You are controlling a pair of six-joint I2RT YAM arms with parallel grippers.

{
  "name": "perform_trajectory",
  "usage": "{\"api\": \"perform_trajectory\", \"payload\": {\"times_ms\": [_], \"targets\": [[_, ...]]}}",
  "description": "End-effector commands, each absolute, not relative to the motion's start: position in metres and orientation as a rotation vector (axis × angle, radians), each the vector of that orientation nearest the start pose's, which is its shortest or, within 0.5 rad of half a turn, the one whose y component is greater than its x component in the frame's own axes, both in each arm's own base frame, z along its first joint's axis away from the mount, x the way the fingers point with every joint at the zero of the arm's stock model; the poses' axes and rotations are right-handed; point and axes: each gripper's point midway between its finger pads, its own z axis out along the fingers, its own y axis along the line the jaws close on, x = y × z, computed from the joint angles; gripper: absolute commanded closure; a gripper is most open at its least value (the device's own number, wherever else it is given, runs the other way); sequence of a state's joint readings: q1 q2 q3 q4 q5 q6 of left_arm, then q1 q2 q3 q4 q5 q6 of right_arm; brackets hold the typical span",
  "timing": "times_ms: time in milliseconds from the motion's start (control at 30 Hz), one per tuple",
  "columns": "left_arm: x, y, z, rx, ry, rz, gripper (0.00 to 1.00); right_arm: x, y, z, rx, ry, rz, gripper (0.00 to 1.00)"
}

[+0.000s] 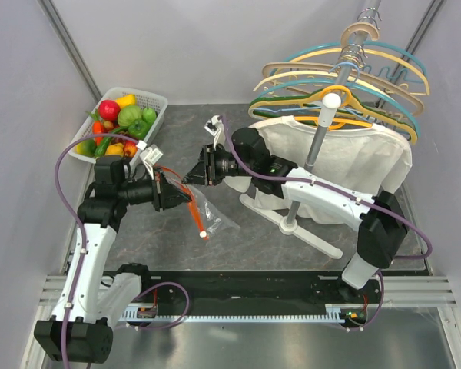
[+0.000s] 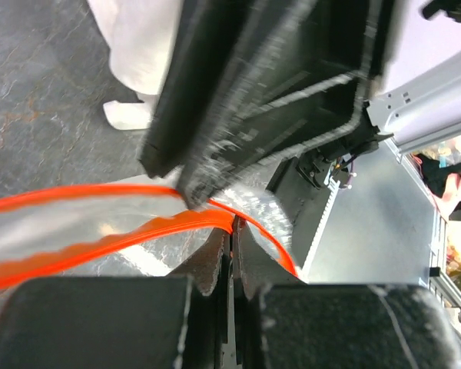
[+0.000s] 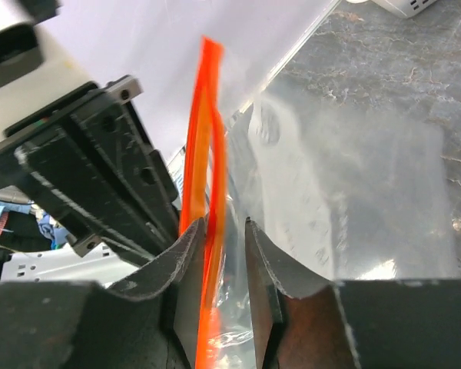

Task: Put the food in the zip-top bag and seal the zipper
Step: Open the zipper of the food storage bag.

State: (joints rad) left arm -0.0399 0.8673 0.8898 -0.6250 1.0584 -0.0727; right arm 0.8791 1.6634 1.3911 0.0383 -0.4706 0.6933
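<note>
The clear zip-top bag (image 1: 213, 211) hangs between my two grippers above the dark table. Its red-orange zipper (image 1: 194, 213) runs down from the left gripper (image 1: 186, 195), which is shut on the strip (image 2: 100, 231), fingertips pinched together (image 2: 234, 231). My right gripper (image 1: 190, 175) faces it from the right. In the right wrist view its jaws (image 3: 224, 227) straddle the zipper (image 3: 203, 138), which lies against one finger, with a gap to the other. The bag's film (image 3: 346, 177) spreads to the right. The food (image 1: 121, 121) lies in the white basket at the back left.
The white lattice basket (image 1: 158, 101) stands at the back left corner. A rack of coloured hangers (image 1: 338, 77) with a white cloth (image 1: 353, 157) hanging from them fills the right half, its base (image 1: 292, 224) reaching towards the middle.
</note>
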Motion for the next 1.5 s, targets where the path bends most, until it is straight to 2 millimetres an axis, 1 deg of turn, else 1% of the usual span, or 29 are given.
{"api": "perform_trajectory", "payload": {"times_ms": [0,100,200,267,300,367,467,500,567,600,633,667,733,767,800,833,867,900,933,967,1000,1033,1067,1100,1133,1267,1367,1400,1467], "targets": [[0.184,-0.168,0.270,0.672,1.855,-1.225,0.98,0.237,0.450,0.305,-0.578,1.925,1.518,0.67],[0.185,-0.168,0.270,0.665,1.858,-1.228,0.98,0.239,0.448,0.299,-0.586,1.945,1.482,0.67],[0.188,-0.167,0.267,0.645,1.881,-1.231,0.98,0.237,0.448,0.300,-0.598,1.945,1.488,0.56],[0.189,-0.167,0.266,0.645,1.882,-1.231,0.98,0.232,0.450,0.302,-0.625,1.939,1.497,0.55],[0.191,-0.167,0.266,0.646,1.882,-1.220,0.98,0.231,0.451,0.303,-0.637,1.936,1.496,0.52],[0.193,-0.166,0.266,0.646,1.880,-1.199,0.98,0.225,0.453,0.298,-0.681,1.945,1.483,0.52],[0.194,-0.165,0.270,0.663,1.863,-1.187,0.98,0.219,0.452,0.281,-0.722,1.997,1.448,0.63],[0.194,-0.165,0.270,0.663,1.863,-1.185,0.98,0.219,0.451,0.279,-0.726,2.000,1.441,0.72],[0.193,-0.165,0.270,0.665,1.861,-1.183,0.98,0.221,0.450,0.279,-0.734,1.992,1.425,0.79],[0.193,-0.165,0.269,0.665,1.863,-1.184,0.98,0.222,0.450,0.280,-0.736,1.989,1.419,0.91],[0.193,-0.165,0.268,0.660,1.869,-1.184,0.98,0.222,0.450,0.280,-0.739,1.989,1.412,1.00],[0.194,-0.164,0.267,0.650,1.878,-1.174,0.98,0.226,0.448,0.285,-0.730,1.972,1.385,1.00],[0.194,-0.162,0.262,0.624,1.917,-1.160,0.98,0.230,0.445,0.283,-0.727,1.982,1.340,1.00],[0.201,-0.156,0.259,0.581,1.958,-1.101,0.98,0.241,0.441,0.289,-0.703,1.963,1.270,1.00],[0.207,-0.151,0.254,0.546,2.001,-1.057,0.98,0.245,0.438,0.290,-0.690,1.965,1.235,1.00],[0.207,-0.144,0.246,0.485,2.078,-1.008,0.98,0.251,0.433,0.288,-0.670,1.978,1.185,1.00],[0.225,-0.124,0.240,0.392,2.140,-0.826,0.98,0.256,0.430,0.293,-0.660,1.963,1.144,1.00],[0.231,-0.114,0.234,0.350,2.186,-0.744,0.98,0.269,0.423,0.293,-0.601,1.966,1.062,1.00],[0.236,-0.104,0.236,0.328,2.206,-0.669,0.98,0.273,0.418,0.289,-0.582,1.988,1.017,1.00],[0.238,-0.088,0.228,0.280,2.261,-0.555,0.98,0.277,0.414,0.291,-0.567,1.983,0.982,1.00],[0.240,-0.080,0.222,0.287,2.293,-0.494,0.98,0.287,0.407,0.290,-0.524,1.981,0.915,1.00],[0.242,-0.075,0.223,0.282,2.306,-0.453,0.98,0.290,0.403,0.288,-0.508,1.985,0.887,1.00],[0.239,-0.065,0.218,0.273,2.349,-0.392,0.98,0.293,0.400,0.287,-0.491,1.989,0.865,1.00],[0.239,-0.063,0.215,0.275,2.368,-0.374,0.98,0.300,0.395,0.289,-0.450,1.982,0.818,1.00],[0.239,-0.061,0.214,0.283,2.381,-0.360,0.98,0.302,0.392,0.289,-0.435,1.984,0.800,1.00],[0.241,-0.060,0.205,0.270,2.431,-0.363,0.98,0.311,0.387,0.299,-0.393,1.957,0.753,1.00],[0.253,-0.061,0.189,0.238,2.488,-0.376,0.98,0.311,0.387,0.301,-0.414,1.945,0.710,1.00],[0.259,-0.059,0.184,0.224,2.503,-0.368,0.98,0.306,0.388,0.299,-0.437,1.953,0.692,1.00],[0.271,-0.063,0.180,0.241,2.520,-0.401,0.98,0.304,0.388,0.303,-0.442,1.948,0.669,1.00]]}}
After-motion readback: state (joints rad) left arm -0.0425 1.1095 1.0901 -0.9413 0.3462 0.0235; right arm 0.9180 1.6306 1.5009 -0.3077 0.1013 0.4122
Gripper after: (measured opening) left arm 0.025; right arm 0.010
